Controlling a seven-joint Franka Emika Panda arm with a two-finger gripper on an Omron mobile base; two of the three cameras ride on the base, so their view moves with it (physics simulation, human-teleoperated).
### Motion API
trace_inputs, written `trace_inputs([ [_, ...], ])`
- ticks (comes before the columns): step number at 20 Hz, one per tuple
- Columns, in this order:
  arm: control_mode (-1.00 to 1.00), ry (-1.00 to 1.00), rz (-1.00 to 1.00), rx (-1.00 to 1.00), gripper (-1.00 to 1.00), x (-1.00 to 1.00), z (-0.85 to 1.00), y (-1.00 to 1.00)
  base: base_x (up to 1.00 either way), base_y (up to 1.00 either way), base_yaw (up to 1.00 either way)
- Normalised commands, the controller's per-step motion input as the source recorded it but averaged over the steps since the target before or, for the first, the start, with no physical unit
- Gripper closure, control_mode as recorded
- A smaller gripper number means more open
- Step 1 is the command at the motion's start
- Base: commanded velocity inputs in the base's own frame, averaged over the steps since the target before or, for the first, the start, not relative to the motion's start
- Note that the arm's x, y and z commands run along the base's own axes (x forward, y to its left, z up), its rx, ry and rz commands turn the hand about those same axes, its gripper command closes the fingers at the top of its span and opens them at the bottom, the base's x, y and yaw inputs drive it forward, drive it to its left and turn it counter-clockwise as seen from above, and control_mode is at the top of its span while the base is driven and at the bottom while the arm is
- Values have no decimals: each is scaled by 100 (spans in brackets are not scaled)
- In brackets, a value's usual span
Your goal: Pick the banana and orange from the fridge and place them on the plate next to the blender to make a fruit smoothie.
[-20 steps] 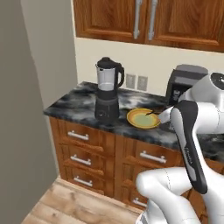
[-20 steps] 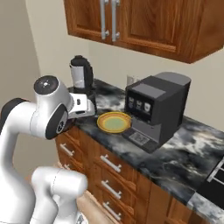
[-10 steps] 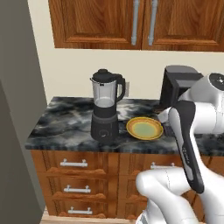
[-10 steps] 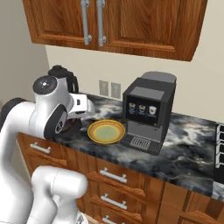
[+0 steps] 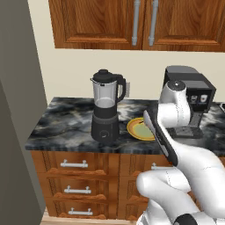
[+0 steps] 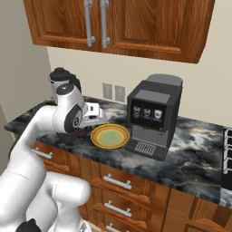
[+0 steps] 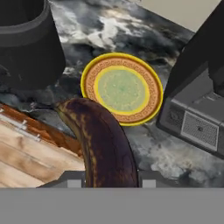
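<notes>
One fruit in hand so far: the fingers (image 7: 107,181) are clamped on the banana (image 7: 101,140), which is mostly dark brown and sticks up from the bottom of the hand view toward 11 o'clock. Its tip hangs over the front edge of the table (image 7: 144,144), just short of the plate (image 7: 122,89).

The plate sits at about 12 o'clock from the banana, and nothing's on it yet, just the yellow dish with its orange-brown rim. The blender (image 5: 106,106) is right beside it, at 9 o'clock from the plate in the left base view, and a black coffee machine (image 6: 152,117) is on the other side at about 3 o'clock.

From the right base view the arm is folded low with the hand tucked close to the plate's near left edge, at the table front.

So I'd call it less than halfway: banana fetched and carried over, but not set down. It looks like it needs a short reach forward over the plate and a release. After that the orange is a whole second trip back to the fridge.
</notes>
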Motion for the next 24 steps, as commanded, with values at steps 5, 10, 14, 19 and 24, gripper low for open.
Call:
trace_inputs([
  [5, -100, 23, 0, 4, 100, 89, -77, -46, 0, 0, 0],
  [10, -100, 17, 0, 7, 100, 77, -62, -17, 0, 0, 0],
  [14, -100, 29, 0, 1, 100, 48, -62, 0, 0, 0, 0],
  [19, -100, 4, 0, 0, 100, 83, -47, 0, 0, 0, 0],
  [24, -100, -10, 0, 0, -100, 92, -16, -2, 0, 0, 0],
])
